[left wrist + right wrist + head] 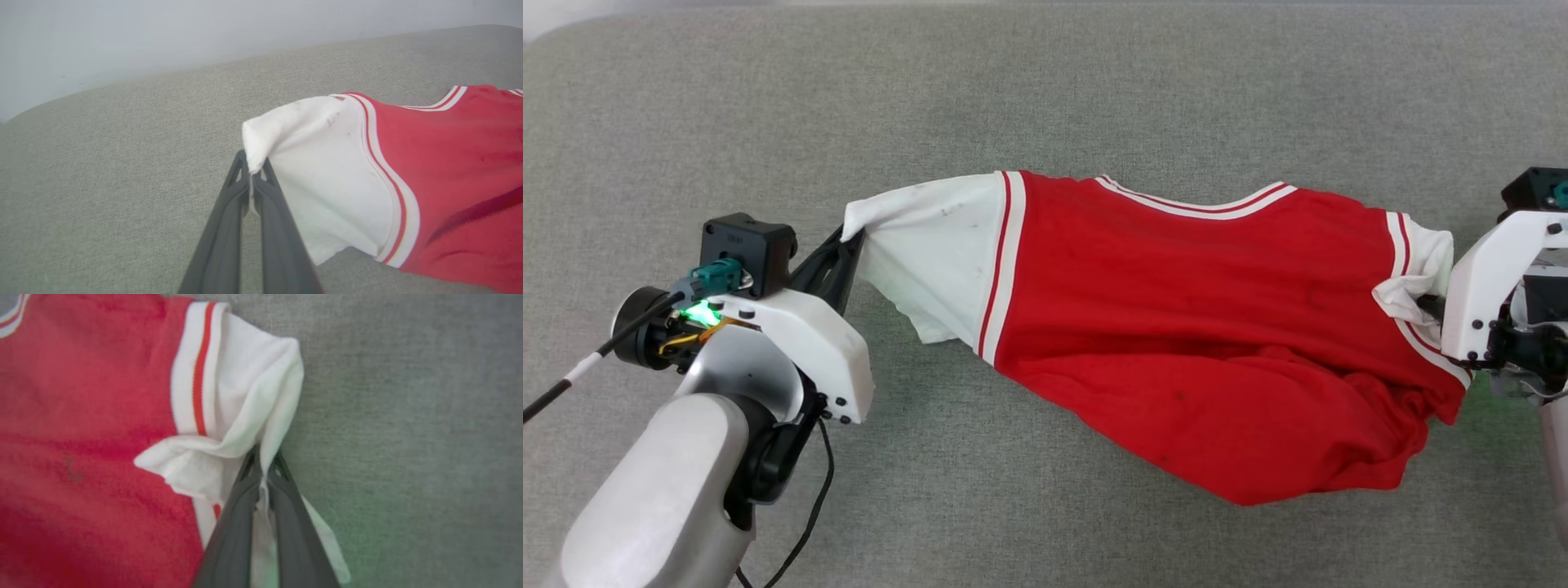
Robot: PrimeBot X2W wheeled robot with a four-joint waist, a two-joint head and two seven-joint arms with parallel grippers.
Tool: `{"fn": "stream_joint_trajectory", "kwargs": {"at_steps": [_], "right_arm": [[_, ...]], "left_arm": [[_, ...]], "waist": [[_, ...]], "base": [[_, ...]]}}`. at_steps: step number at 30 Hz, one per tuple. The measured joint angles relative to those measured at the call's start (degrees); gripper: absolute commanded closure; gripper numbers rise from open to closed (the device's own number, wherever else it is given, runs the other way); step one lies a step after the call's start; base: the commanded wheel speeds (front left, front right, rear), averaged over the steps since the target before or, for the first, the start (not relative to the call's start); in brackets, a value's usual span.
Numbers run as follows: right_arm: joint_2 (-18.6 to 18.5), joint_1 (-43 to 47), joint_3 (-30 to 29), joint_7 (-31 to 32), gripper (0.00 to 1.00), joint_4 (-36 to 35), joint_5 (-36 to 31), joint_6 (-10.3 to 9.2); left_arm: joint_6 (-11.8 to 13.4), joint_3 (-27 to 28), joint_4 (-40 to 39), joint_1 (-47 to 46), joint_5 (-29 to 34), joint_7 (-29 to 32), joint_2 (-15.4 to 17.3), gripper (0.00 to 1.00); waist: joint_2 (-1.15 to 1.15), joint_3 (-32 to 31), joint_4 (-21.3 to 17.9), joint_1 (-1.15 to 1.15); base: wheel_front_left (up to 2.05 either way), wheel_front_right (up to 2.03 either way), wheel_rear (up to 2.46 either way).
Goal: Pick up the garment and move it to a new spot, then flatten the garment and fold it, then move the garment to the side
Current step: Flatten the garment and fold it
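Note:
The garment [1176, 327], a red jersey T-shirt with white, red-striped sleeve ends, lies mostly on the grey surface between both grippers, its left sleeve raised, plain side up, its print hidden. My left gripper [849, 237] is shut on the edge of the white left sleeve [318, 179], the cloth pinched at the fingertips [253, 171]. My right gripper [263, 457] is shut on the bunched white right sleeve [253, 408]; in the head view its white housing [1494, 286] stands at the shirt's right end. The shirt's lower body lies in folds at the lower right [1339, 441].
A grey fabric surface [1045, 90] spreads under and around the shirt, with its far edge against a pale wall [163, 36]. A black cable [809, 506] trails from my left arm.

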Motion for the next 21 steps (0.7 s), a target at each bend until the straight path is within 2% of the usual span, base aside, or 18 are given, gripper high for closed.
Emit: {"fn": "stream_joint_trajectory", "kwargs": {"at_steps": [7,11,15,21], "right_arm": [[-0.5,-1.2,2.4,-6.8,1.0,-3.3,-0.6,0.0],[-1.1,-4.0,2.7,-11.5,1.0,-4.6,-1.7,0.0],[-0.9,-8.2,2.8,-15.5,1.0,-4.3,-3.1,0.01],[-0.2,-17.9,1.9,-21.9,1.0,-2.4,-5.9,0.01]], "left_arm": [[0.5,1.9,3.2,-2.3,0.2,-2.7,0.2,1.0],[-0.2,3.2,6.4,-6.0,-0.6,-4.0,-0.2,1.0],[-1.5,5.2,11.4,-11.2,-2.1,-6.0,-1.2,1.0],[-5.1,7.0,21.9,-22.7,-3.4,-10.1,-3.2,1.0]], "waist": [[0.0,-2.8,-1.0,0.0],[0.0,-4.8,-1.7,0.0],[0.0,-6.7,-2.6,0.0],[0.0,-6.9,-3.7,0.0]], "base": [[0.0,0.0,0.0],[0.0,0.0,0.0],[0.0,0.0,0.0],[0.0,0.0,0.0]]}}
